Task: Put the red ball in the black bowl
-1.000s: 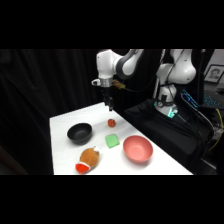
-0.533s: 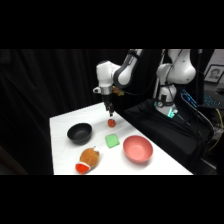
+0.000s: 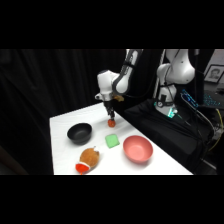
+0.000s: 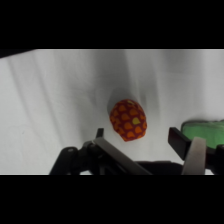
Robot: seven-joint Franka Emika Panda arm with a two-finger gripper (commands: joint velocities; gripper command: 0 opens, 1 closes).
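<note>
- Leftmost, you have the black bowl [image 3: 80,133] on the white worktop [image 3: 62,122], with a brown plush toy [image 3: 89,157] in front of it.
- Your end effector [image 3: 110,116] hangs over the red ball [image 3: 112,122], fingers [image 4: 186,142] spread either side of it; the ball rests on the worktop.
- In front of that, you see a green block [image 3: 113,141], then the pink-red bowl [image 3: 137,148].

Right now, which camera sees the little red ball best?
The wrist view. The red ball fills the middle there, showing orange spots, lying on the white table. In the side view it is only a tiny red dot under the gripper.
</note>
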